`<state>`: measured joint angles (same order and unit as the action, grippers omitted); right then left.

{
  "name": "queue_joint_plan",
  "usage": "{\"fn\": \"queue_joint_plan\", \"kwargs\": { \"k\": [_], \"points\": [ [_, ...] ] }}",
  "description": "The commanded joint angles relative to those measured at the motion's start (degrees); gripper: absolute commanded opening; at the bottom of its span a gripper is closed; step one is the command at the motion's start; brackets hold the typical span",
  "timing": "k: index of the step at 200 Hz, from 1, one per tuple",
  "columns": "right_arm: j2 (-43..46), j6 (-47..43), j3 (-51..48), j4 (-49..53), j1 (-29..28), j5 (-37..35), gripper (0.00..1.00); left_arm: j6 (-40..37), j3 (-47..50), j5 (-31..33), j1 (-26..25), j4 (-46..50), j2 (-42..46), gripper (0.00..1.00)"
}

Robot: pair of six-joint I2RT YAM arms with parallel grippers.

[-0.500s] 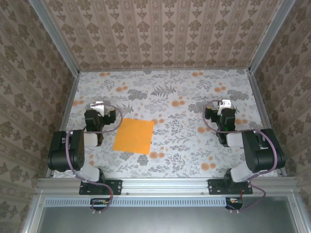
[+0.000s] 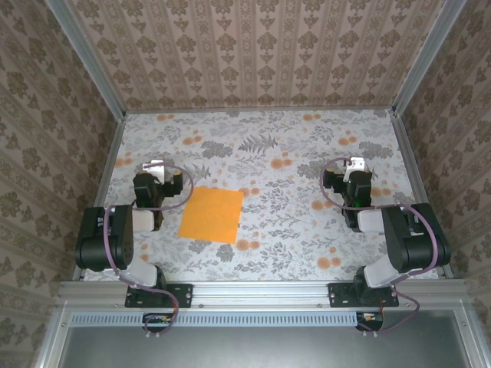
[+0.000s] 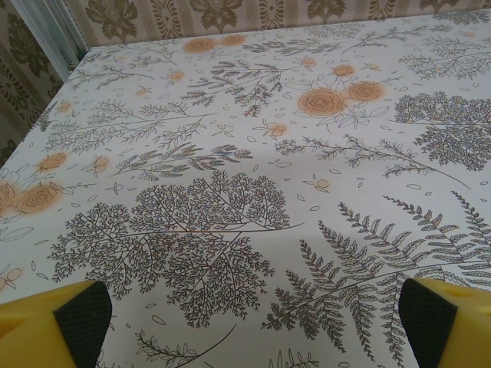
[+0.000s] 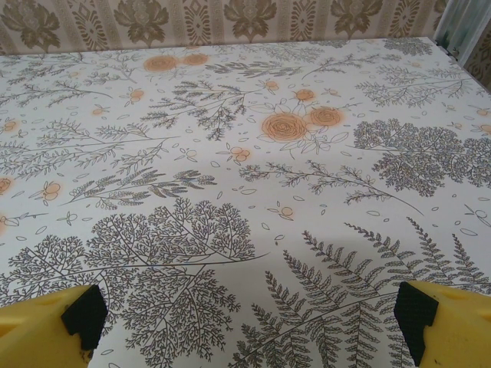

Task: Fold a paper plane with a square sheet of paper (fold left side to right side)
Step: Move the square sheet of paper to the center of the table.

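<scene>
The square sheet of paper [image 2: 211, 215], bright orange, lies flat on the floral cloth left of centre, slightly turned, with no fold showing. No paper plane is in view. My left gripper [image 2: 156, 166] rests just left of the sheet's far left corner and points toward the back wall. In the left wrist view this gripper [image 3: 249, 330] is open, its yellow fingers [image 3: 77, 318] wide apart over bare cloth. My right gripper [image 2: 354, 163] sits far to the right of the sheet. In the right wrist view that gripper [image 4: 249, 326] is open too, its fingertips [image 4: 418, 318] holding nothing.
The floral tablecloth [image 2: 261, 146] covers the whole table. Patterned walls and aluminium posts [image 2: 115, 115] close it in at the left, right and back. Both arms are folded back near the front rail [image 2: 253, 291].
</scene>
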<state>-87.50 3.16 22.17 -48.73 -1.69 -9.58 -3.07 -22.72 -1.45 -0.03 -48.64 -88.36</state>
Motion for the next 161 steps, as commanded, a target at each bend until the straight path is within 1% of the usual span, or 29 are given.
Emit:
{"fn": "queue_joint_plan", "kwargs": {
  "k": [1, 64, 79, 89, 95, 103, 115, 124, 144, 153, 161],
  "points": [
    [0.0, 0.1, 0.3, -1.6, 0.1, 0.3, 1.0, 0.0, -0.7, 0.6, -0.5, 0.2, 0.3, 1.0],
    [-0.1, 0.2, 0.4, -1.6, 0.2, 0.5, 1.0, 0.1, -0.6, 0.5, -0.3, 0.0, 0.4, 1.0],
    [0.2, 0.3, 0.2, -1.9, 0.2, 0.2, 1.0, 0.9, -0.2, 2.3, -0.4, -0.4, 1.3, 1.0],
    [1.6, 1.2, 1.0, 0.4, 0.3, -2.0, 1.0, 1.0, 0.3, 3.7, -0.4, 0.7, 4.3, 1.0],
    [3.2, 1.7, 1.5, 3.0, 0.3, -2.7, 1.0, 1.0, 0.4, 4.4, -0.6, 2.8, 7.0, 1.0],
    [5.4, 1.8, 2.4, 6.5, 0.4, -3.3, 1.0, 1.2, -0.1, 5.5, -1.0, 7.8, 11.3, 1.0],
    [10.3, 3.8, 5.2, 16.3, 0.4, -5.6, 1.0, 3.2, -2.9, 7.0, -1.2, 18.3, 17.7, 1.0],
    [13.3, 5.1, 6.6, 21.3, 0.4, -5.5, 1.0, 5.1, -6.0, 7.2, -1.2, 26.6, 21.1, 1.0],
    [18.9, 8.9, 9.3, 31.0, 0.4, -4.3, 1.0, 11.1, -13.1, 7.5, -1.4, 41.1, 24.5, 1.0],
    [20.7, 10.8, 11.1, 36.0, 0.2, -3.3, 1.0, 14.0, -15.9, 6.1, -1.5, 46.2, 25.1, 1.0],
    [21.8, 12.8, 12.9, 40.4, 0.1, -2.4, 1.0, 16.3, -17.9, 3.3, -1.6, 49.4, 25.5, 1.0]
  ]
}}
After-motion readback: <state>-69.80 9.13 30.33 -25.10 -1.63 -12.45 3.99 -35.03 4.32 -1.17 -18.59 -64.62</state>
